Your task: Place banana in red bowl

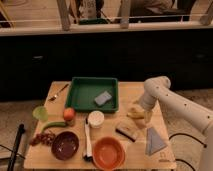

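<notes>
The pale-yellow banana (pixel 135 112) lies on the right part of the wooden table (pixel 125 92), just right of the green tray. My gripper (pixel 142 112) hangs from the white arm directly over the banana's right end, at or very near it. The orange-red bowl (pixel 108 153) sits at the table's front edge, left of and nearer than the banana. It holds nothing.
A green tray (pixel 80 95) with a grey sponge (pixel 103 98) stands at the back. A white cup (pixel 95 119), a brush (pixel 128 131), a grey cloth (pixel 154 142), a maroon bowl (pixel 65 145), an orange (pixel 69 114), a green vegetable (pixel 54 125), grapes (pixel 42 138) and a fork (pixel 58 92) lie around.
</notes>
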Robot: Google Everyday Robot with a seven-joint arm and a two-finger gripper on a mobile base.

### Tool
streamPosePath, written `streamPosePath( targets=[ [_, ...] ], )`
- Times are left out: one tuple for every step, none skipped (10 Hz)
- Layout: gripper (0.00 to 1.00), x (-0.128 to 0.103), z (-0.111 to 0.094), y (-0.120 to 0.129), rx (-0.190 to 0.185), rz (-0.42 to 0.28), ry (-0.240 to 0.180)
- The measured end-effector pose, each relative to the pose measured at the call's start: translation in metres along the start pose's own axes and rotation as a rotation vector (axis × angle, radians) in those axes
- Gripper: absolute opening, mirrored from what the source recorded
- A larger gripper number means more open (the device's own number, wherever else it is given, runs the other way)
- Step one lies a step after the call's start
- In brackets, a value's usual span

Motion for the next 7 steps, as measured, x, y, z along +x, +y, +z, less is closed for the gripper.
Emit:
streamPosePath(
  targets=[
    [0.62,0.0004,0.0066,0.0003,-0.014,0.002,0.001],
    [0.53,0.0008,0.0085,0.0016,-0.024,0.006,-0.001],
    [0.45,0.0014,0.0090,0.0019,-0.023,0.009,-0.003],
    [0.33,0.0012,0.0083,0.0008,-0.022,0.007,-0.001],
    [0.24,0.0009,0.0063,-0.0005,-0.020,0.006,0.000],
    [0.14,0.0007,0.0039,-0.0016,-0.017,0.005,0.001],
    [0.05,0.0013,0.0025,-0.0004,-0.021,0.003,0.004]
  ],
)
